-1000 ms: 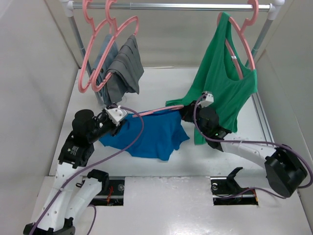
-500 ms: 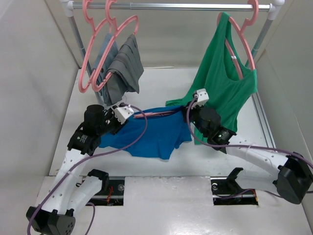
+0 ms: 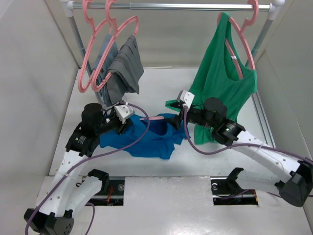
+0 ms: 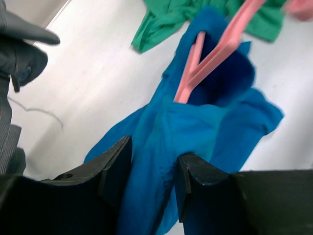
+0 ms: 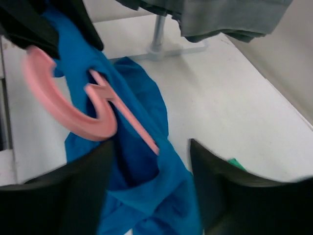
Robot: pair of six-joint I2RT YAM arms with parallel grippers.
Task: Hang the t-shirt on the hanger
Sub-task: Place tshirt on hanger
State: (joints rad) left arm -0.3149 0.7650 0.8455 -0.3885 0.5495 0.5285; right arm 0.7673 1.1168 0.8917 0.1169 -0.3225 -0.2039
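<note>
R arm's swung left vs 1 s ago and its jaws have gone from closed to apart; the pink stick showing in the top view is shorter, so more of it is inside the cloth. L→R now: left gripper (image 4: 152, 165) is clamped on a fold of the t-shirt (image 3: 146, 137), holding that edge up off the table (image 3: 146, 88) while the rest sags on it. Hanger (image 3: 152, 118) is partway in the shirt, hook end out toward the right gripper (image 5: 150, 143), which stands open and holds nothing. Green top (image 3: 220, 83) hangs behind it, not involved. Step, imo: threading the hanger, mid re-grip. Next needs R to retake the hook, or grab cloth and pull it over the shoulder, w/o L letting slack drop. L wrist cam shows the hanger's fork entering an opening (can't tell if neck or hem) and the pinch itself; top cam doesn't. R wrist cam shows the hook, blurred, left of the jaws, not between them.
</note>
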